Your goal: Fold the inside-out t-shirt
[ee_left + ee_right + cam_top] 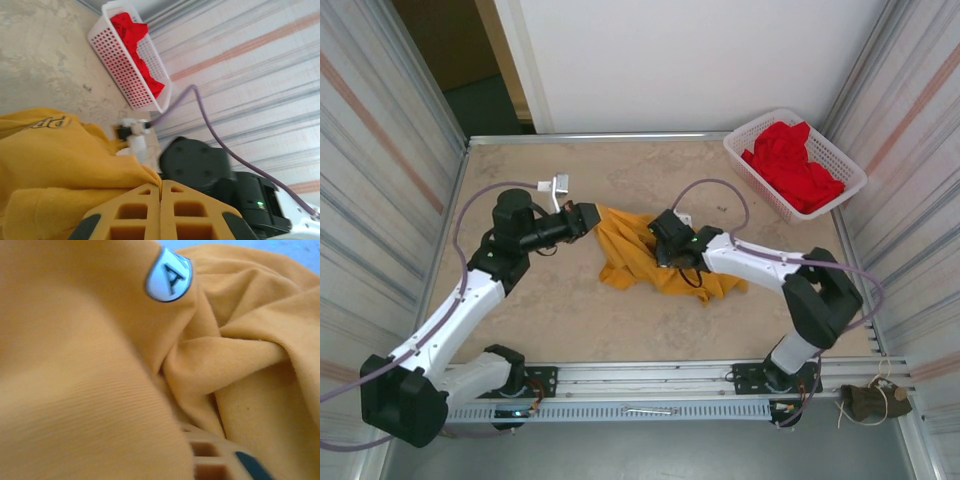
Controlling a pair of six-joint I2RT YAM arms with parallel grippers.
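**Item 1.** Mustard-yellow soft cotton short-sleeved t-shirt (655, 265). You have it crumpled in a loose heap at the middle of the beige mottled counter (570, 315), between your two arms, not spread flat. Your left wrist view shows a patch of dark outlined lettering (50, 122) on the cloth. Your right wrist view shows a small white oval label bearing a letter A (169, 275) set on the fabric among deep folds.

**Item 2.** Left hand (588, 216). You see it at the far-left edge of the heap, high over the counter. Its yellow fingers (195, 215) are pressed together, and a peak of the t-shirt's edge is pinched at their tips.

**Item 3.** Right hand (667, 247). It is down on the middle of the heap. In your right wrist view the cloth lies over and against one yellow finger (210, 457). The jaws are closing, with a fold of the t-shirt caught between them.

**Item 4.** White perforated plastic basket (847, 165). It stands at the far-right corner of the counter, well apart from the t-shirt. Your left wrist view shows its holed side wall (125, 80).

**Item 5.** Bright red garment (790, 165). It is bundled inside the basket, rising a little above the rim (131, 32).
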